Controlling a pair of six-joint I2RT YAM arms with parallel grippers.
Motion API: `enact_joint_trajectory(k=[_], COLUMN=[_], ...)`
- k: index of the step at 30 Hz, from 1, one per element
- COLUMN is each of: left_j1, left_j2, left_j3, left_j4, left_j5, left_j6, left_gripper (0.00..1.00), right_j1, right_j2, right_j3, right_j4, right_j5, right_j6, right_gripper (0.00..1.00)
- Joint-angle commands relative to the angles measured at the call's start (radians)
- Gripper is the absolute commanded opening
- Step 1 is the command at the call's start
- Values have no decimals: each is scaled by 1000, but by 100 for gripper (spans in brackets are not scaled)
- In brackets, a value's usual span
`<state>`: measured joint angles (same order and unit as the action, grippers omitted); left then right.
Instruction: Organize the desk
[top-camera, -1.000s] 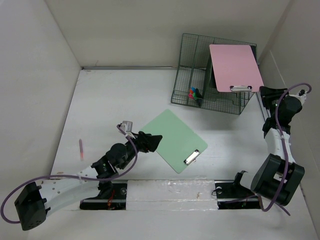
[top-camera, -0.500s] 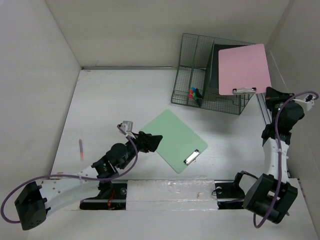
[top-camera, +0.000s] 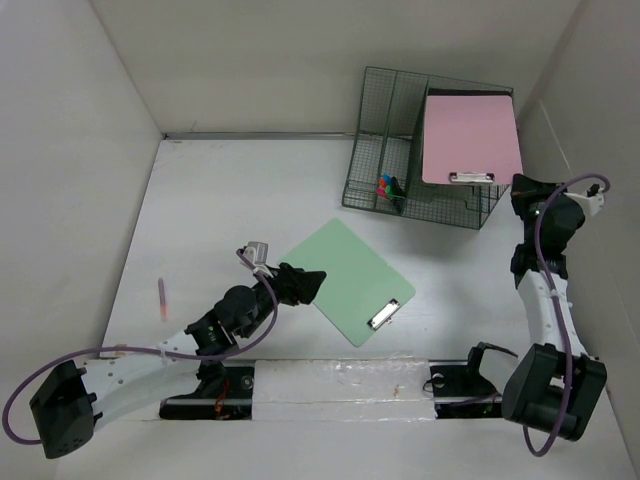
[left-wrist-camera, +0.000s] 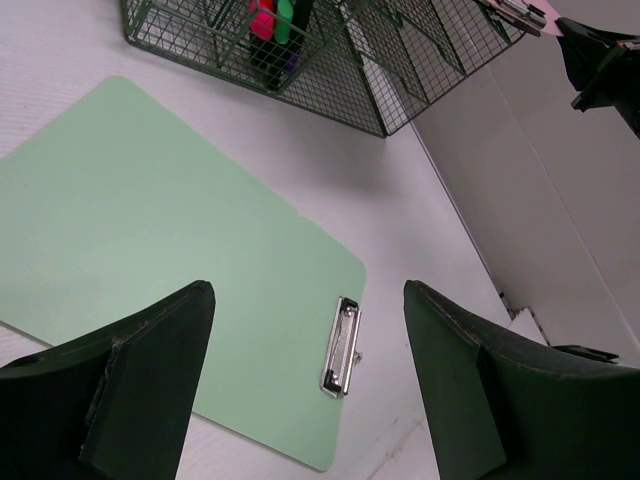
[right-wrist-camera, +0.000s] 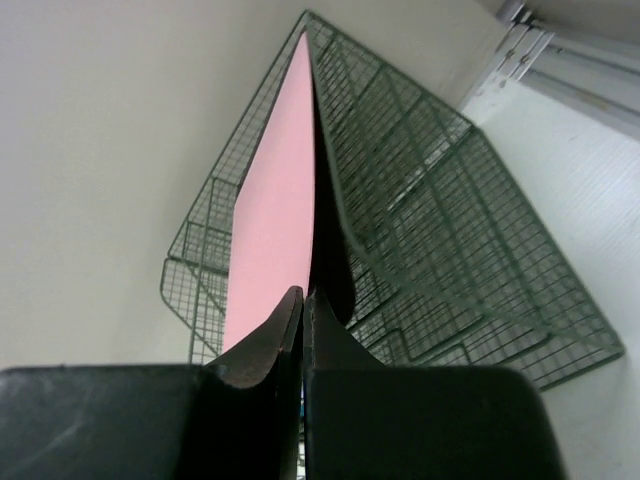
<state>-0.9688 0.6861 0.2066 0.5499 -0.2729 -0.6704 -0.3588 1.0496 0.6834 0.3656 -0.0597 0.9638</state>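
The white desk (top-camera: 220, 200) holds a green clipboard (top-camera: 350, 280) lying flat, its metal clip (top-camera: 382, 315) toward the near edge. My left gripper (top-camera: 305, 283) is open and empty, well above the clipboard's left corner; in the left wrist view (left-wrist-camera: 305, 300) the board (left-wrist-camera: 170, 230) and clip (left-wrist-camera: 342, 345) lie between the jaws. My right gripper (top-camera: 522, 188) is shut on a pink clipboard (top-camera: 470, 135), held above the dark green wire rack (top-camera: 385, 150). In the right wrist view (right-wrist-camera: 303, 295) the pink board (right-wrist-camera: 270, 200) stands edge-on beside the rack (right-wrist-camera: 430, 230).
Coloured markers (top-camera: 387, 187) stand in the rack's front left compartment and show in the left wrist view (left-wrist-camera: 270, 15). A pink pen (top-camera: 161, 298) lies on the desk at the left. White walls close in on the left, back and right.
The right arm swung the pink clipboard to the right, then back left, and it now sits squarer over the rack. The left arm and green clipboard have barely moved.
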Motion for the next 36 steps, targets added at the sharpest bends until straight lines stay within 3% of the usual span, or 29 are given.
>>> enact_joint_trajectory(k=[1,3,6,9,10,13,17,18,21,24,27,30,34,35,36], left_j1=[-4,-4,-4,-4,-4,-4,-4,-4,-4,-4,-4,-4,5,5,5], left_j2=[-7,-8,-13,-16,-16,-13,-4,-5,-11,-34,-53,-62,-68,-68,-68], left_j3=[36,37,34,37,36,39,42,46,53,44,45,44,50,50,47], left_j4=[53,50,48,45,45,39,35,25,4,-4,-21,-34,-53,-51,-48], left_j5=[-2,3,0,0,-3,-9,-15,-26,-43,-71,-87,-123,-141,-141,-144], left_j6=[8,8,8,8,8,6,3,2,2,3,2,-1,-6,-8,-8], left_gripper=[72,72,72,72,72,72,72,73,72,72,72,71,70,70,70], right_j1=[76,107,159,193,193,202,202,211,222,260,316,417,596,679,716], right_j2=[4,6,10,20,18,-23,-112,-161,-195,-256,-280,-241,-137,-116,-73], right_j3=[19,27,38,61,64,68,105,137,142,108,53,8,10,25,37], right_j4=[10,-2,-10,-48,-62,-105,-220,-328,-423,-525,-627,-715,-821,-841,-900], right_j5=[82,122,173,208,228,300,356,389,390,364,276,203,201,204,211], right_j6=[-39,-40,-51,-62,-63,-69,-125,-140,-149,-155,-161,-155,-132,-117,-108], right_gripper=[0,1,15,36,48,72,84,86,86,75,34,5,7,12,27])
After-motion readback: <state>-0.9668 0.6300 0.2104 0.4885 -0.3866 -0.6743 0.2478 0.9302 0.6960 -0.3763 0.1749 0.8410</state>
